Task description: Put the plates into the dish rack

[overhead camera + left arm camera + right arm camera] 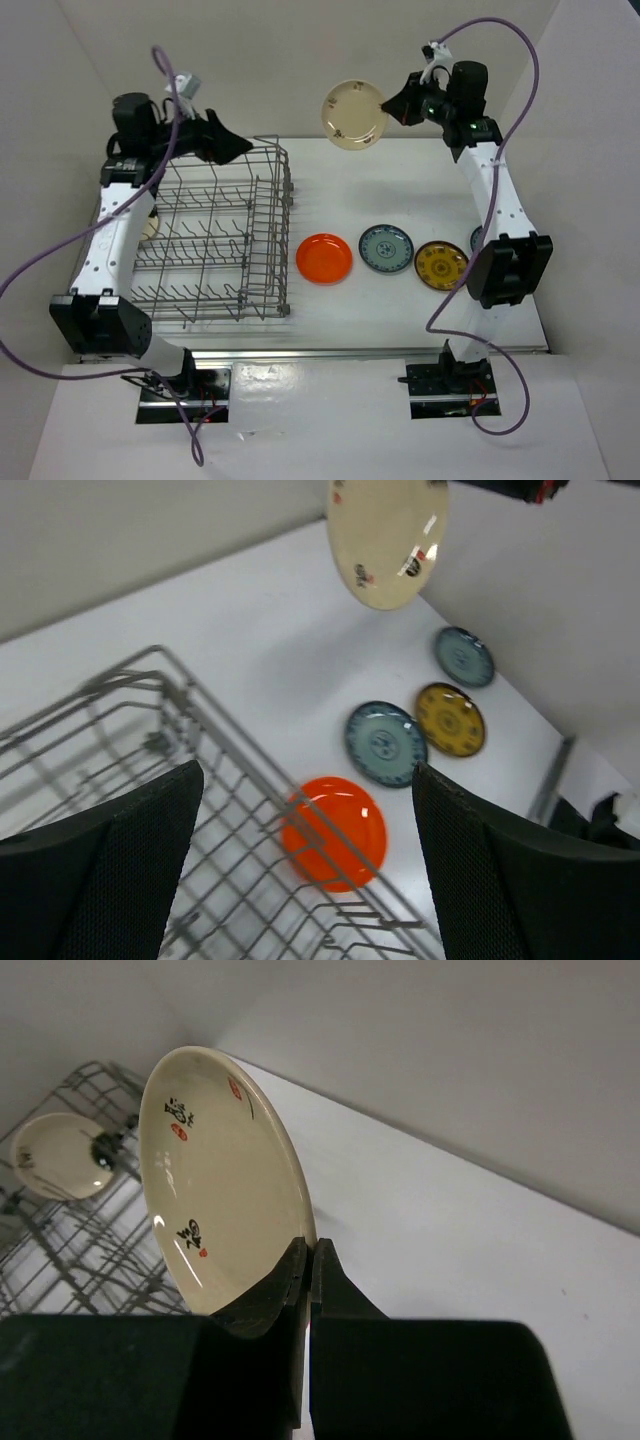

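Your right jaws are clenched on the rim of a cream plate [354,114], held in the air near the far edge of the table [330,190]. Your left jaws are spread, holding nothing, above the dish rack [215,240] at the left edge. A second cream plate [60,1155] sits in the rack. The orange plate [324,258], blue plate [386,248], yellow plate [441,265] lie flat in a row toward the right edge

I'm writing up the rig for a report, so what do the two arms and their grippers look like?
The left arm and right arm match: white links, boxy black joints. The left gripper and right gripper are black and two-fingered; the left's pads look finely textured. A purple cable loops off each wrist.
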Motion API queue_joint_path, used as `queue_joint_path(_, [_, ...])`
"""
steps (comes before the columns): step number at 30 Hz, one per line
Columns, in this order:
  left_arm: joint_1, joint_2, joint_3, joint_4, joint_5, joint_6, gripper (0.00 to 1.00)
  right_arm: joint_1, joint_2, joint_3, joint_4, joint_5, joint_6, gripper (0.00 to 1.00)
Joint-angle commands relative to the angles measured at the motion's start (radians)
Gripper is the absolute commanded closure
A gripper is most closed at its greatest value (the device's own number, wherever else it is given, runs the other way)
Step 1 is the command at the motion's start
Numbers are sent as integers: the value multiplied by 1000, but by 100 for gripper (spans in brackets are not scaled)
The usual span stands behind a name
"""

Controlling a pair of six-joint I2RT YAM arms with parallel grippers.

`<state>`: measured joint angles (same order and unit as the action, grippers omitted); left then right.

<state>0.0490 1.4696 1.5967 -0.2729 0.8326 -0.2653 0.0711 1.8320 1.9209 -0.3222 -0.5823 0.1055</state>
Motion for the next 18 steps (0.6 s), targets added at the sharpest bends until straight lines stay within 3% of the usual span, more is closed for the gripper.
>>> queue_joint_path(1, [-84, 23, 43, 97, 82, -41, 10, 87, -63, 27, 61, -63, -10, 100])
queue_joint_path(6, [-144, 93, 52, 173, 82, -87, 10, 150, -88, 36, 52, -123, -20, 100])
queue_joint_path(12, [-222, 145, 134, 117, -19, -23, 11, 199, -125, 15, 43, -145, -20, 100])
queue_joint_path(15, [-236, 170, 158, 83, -9, -23, 28, 213, -149, 1, 43, -154, -10, 100])
queue_joint_path(16, [-236, 184, 170, 71, 5, -23, 38, 222, -161, -8, 43, -154, -19, 100])
queue_joint_path(18, [-245, 193, 170, 70, 5, -23, 47, 231, -172, -8, 43, -154, -20, 100])
